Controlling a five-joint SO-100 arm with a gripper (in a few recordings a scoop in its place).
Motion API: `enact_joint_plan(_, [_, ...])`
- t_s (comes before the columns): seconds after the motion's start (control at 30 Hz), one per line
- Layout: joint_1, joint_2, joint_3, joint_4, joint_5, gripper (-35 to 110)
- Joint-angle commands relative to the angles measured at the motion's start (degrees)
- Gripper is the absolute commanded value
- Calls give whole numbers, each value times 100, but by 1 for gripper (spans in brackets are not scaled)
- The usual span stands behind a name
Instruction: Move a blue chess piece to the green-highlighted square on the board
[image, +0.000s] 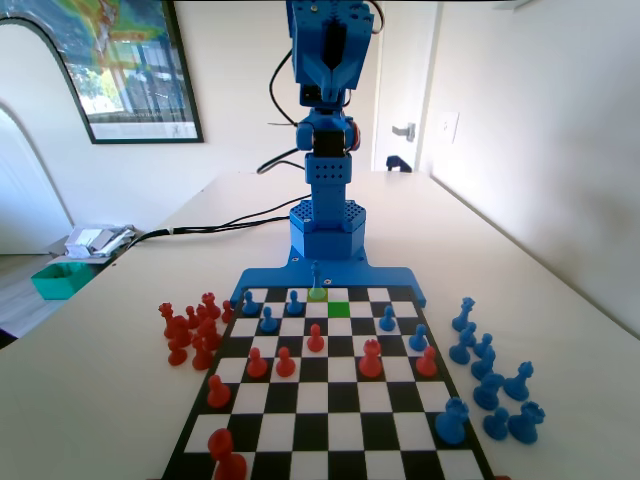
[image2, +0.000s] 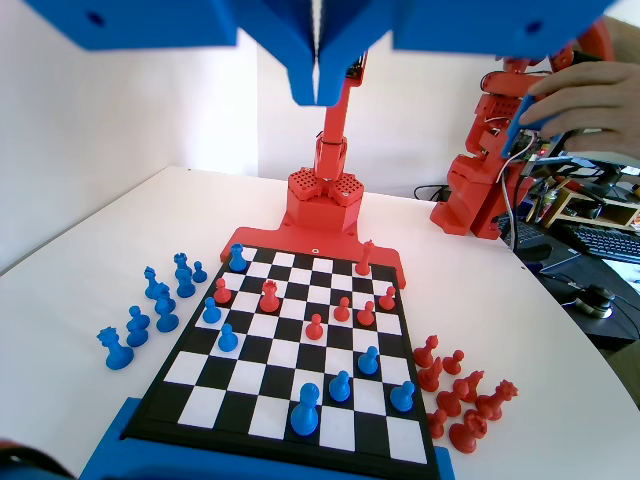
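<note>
In the fixed view the slim blue chess piece (image: 317, 279) stands upright on the paler yellow-green square in the board's (image: 330, 440) far row, just in front of the blue arm's base. The green-highlighted square (image: 339, 310) lies bare, one row nearer and one column to the right of it. From the wrist view the same piece (image2: 305, 409) stands in the near row of the board (image2: 200, 398). My gripper (image2: 316, 92) hangs high above the board, well clear of all pieces. Its jaws are shut together with nothing between them.
Red pieces (image: 315, 339) and blue pawns (image: 268, 320) are scattered over the board's middle rows. Captured red pieces (image: 190, 325) cluster left of the board in the fixed view, blue ones (image: 490, 372) right. Cables and a green tray (image: 58, 279) lie at far left.
</note>
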Motion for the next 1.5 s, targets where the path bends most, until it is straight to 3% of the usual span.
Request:
enact_joint_plan(0.0, [18,114,44,-97,-35,4])
enact_joint_plan(0.27, [18,114,35,-97,-88,1])
enact_joint_plan(0.7, [-79,-984,-879,-105,-1925,1])
enact_joint_plan(1.17, [554,-2487,-1380,589,-5194,1])
enact_joint_plan(1.47, [879,-3929,-1573,861,-5906,1])
